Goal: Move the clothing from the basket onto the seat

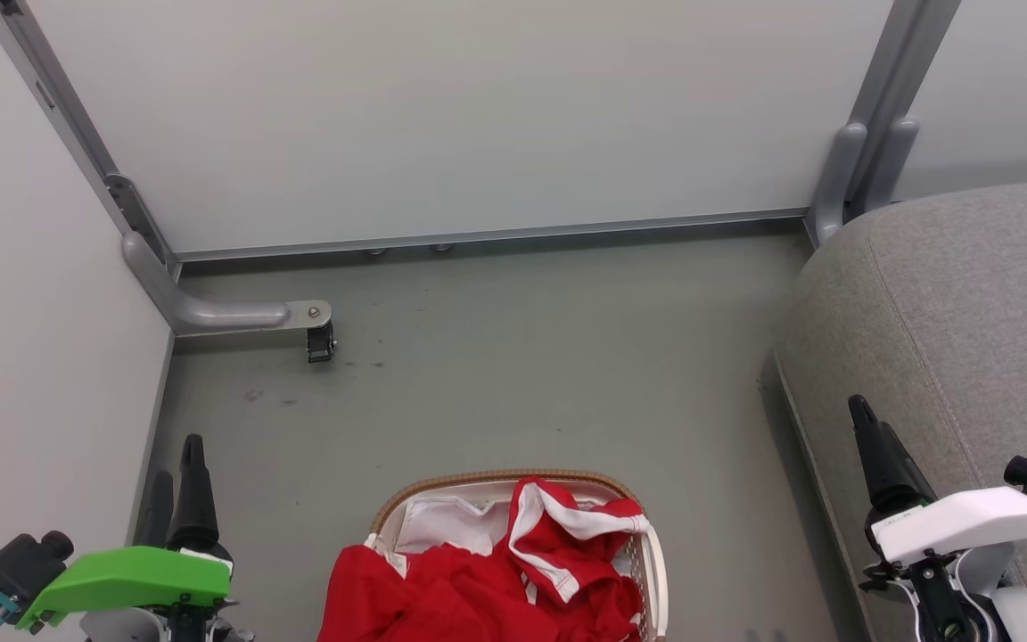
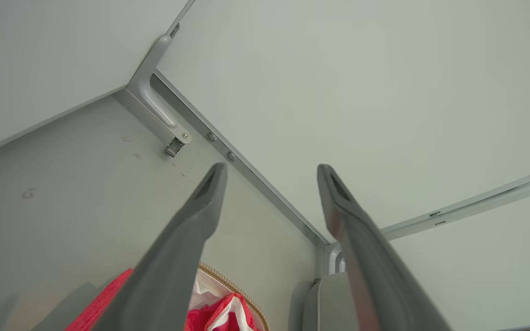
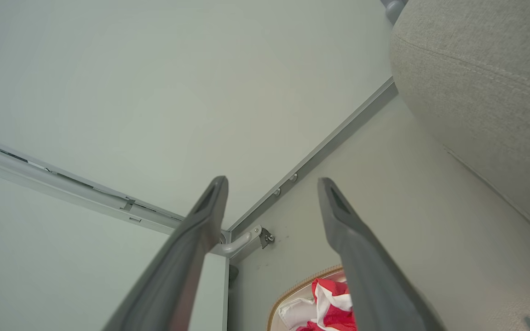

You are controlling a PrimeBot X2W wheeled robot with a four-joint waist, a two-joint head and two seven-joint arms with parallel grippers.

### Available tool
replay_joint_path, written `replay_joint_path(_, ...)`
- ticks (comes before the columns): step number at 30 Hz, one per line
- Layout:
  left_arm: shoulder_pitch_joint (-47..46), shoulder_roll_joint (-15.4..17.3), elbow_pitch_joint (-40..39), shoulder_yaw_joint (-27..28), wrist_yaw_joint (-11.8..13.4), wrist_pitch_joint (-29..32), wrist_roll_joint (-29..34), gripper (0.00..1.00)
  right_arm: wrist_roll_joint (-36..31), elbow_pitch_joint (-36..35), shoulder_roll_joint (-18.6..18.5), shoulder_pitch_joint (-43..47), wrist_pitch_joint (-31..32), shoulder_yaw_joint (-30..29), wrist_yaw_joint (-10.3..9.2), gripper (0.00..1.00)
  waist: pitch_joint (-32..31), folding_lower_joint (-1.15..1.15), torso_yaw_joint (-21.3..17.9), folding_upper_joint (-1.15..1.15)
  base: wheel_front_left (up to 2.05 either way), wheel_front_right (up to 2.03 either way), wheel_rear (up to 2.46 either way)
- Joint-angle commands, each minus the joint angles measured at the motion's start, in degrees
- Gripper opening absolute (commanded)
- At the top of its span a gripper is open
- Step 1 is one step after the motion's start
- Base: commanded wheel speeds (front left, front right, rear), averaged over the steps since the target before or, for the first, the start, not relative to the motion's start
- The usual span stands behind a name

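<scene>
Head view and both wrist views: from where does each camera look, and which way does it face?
Head view: on the head, facing down at basket, clothing, seat; left gripper, right gripper at lower corners.
Left wrist view: left wrist, facing the wall; its open fingers.
Right wrist view: right wrist, facing the wall, seat; its open fingers.
Shared: all show the basket.

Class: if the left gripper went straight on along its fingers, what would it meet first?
Probably the pale wall panel, just above its grey base rail. Nothing nearer shows between the left gripper's open fingers, though depth is unclear.
</scene>
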Motion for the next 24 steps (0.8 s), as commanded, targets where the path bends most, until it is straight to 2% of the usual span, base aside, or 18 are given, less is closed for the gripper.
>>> replay_joint_path(1,-0.30,0.68,-0.81,-0.14,0.14,-0.59,2.57,1.00,-2.01,-0.95,-0.78,-1.00,-0.77,0.38,0.02,1.00,0.00,0.00,0.00,0.00,0.00,0.00,0.00)
replay_joint_path(24,0.63,1.68,-0.57,-2.06,0.90,-4.77,20.77,1.00,-18.97,-0.71,-2.97,-0.93,-4.94,3.06,0.03,1.00,-0.19,0.00,0.25,0.00,0.00,0.00,0.00)
